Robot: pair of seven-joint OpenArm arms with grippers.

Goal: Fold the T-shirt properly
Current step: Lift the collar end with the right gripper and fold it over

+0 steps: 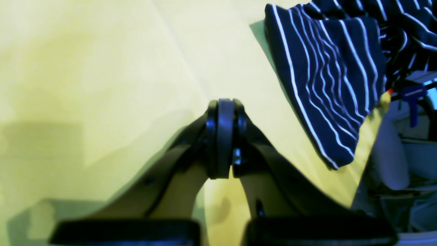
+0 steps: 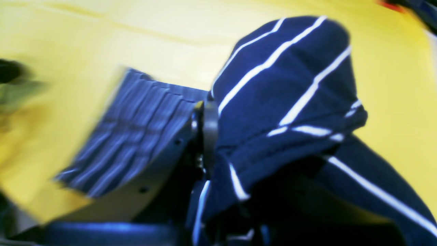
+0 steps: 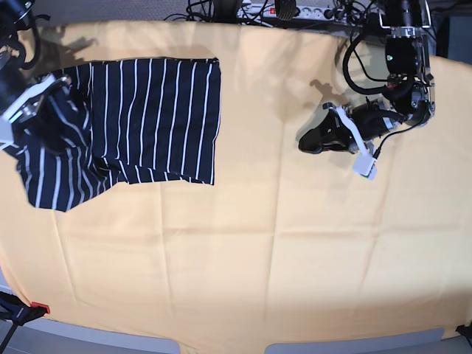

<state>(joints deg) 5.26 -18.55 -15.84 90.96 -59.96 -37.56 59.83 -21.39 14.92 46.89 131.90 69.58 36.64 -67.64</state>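
Observation:
The dark navy T-shirt [image 3: 155, 110] with thin white stripes lies partly folded at the table's far left, with one bunched part [image 3: 51, 177] near the left edge. My right gripper [image 3: 51, 92] is at that left side, shut on a fold of the shirt. In the right wrist view the fabric [image 2: 283, 102] drapes over the gripper [image 2: 205, 116], hiding one finger. My left gripper [image 3: 304, 142] hangs above the cloth far to the right of the shirt, shut and empty. In the left wrist view its closed fingertips [image 1: 222, 106] touch, and the shirt [image 1: 324, 85] shows beyond them.
A yellow-orange cloth [image 3: 258, 243] covers the table. Cables and a power strip [image 3: 287, 11] run along the back edge. The left arm's base [image 3: 404, 59] stands at the back right. A red-tipped clamp [image 3: 33, 308] sits at the front left corner.

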